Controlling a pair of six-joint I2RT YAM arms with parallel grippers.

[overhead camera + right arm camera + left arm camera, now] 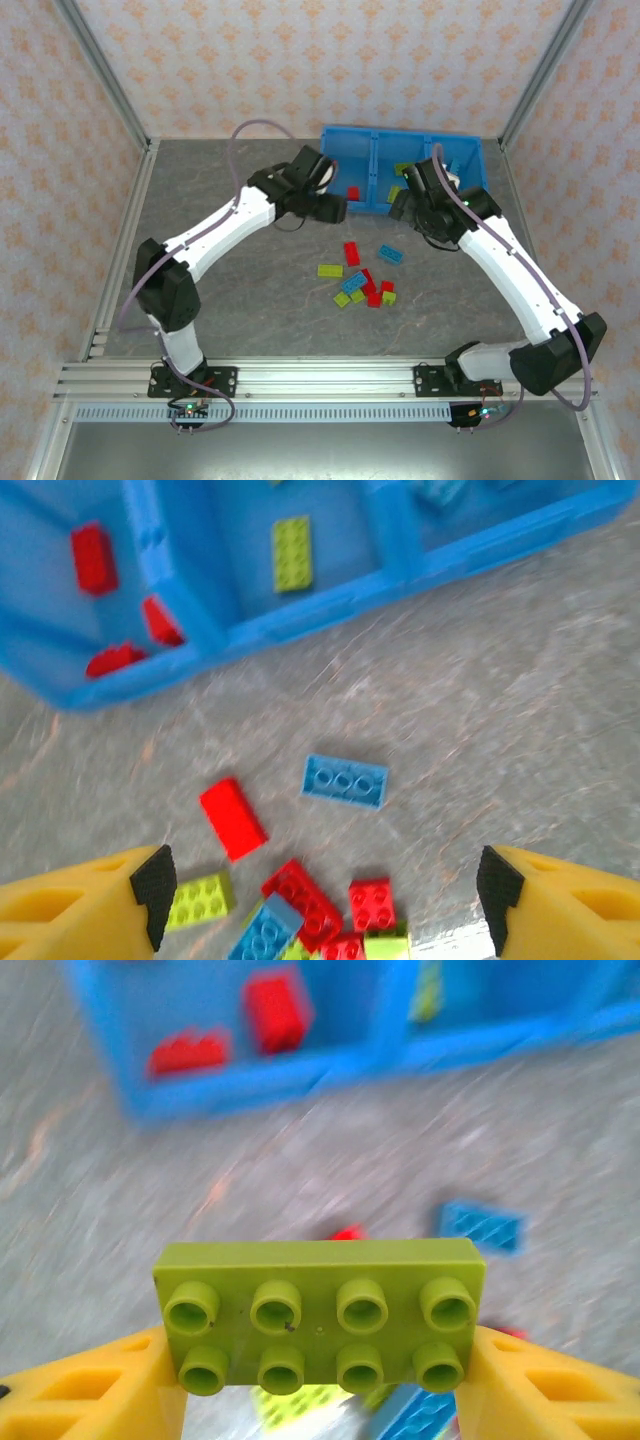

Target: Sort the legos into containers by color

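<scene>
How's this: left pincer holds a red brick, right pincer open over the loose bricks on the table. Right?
One slip: the brick in the left pincer is yellow-green, not red, as the left wrist view shows. The rest holds: the right pincer is open over the loose bricks on the table.

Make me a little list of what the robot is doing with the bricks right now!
Left tool: shut on a green brick
Right tool: open, holding nothing
Blue bin: red bricks in the left part, two green ones in the middle
Table: loose bricks in red, green and blue
</scene>
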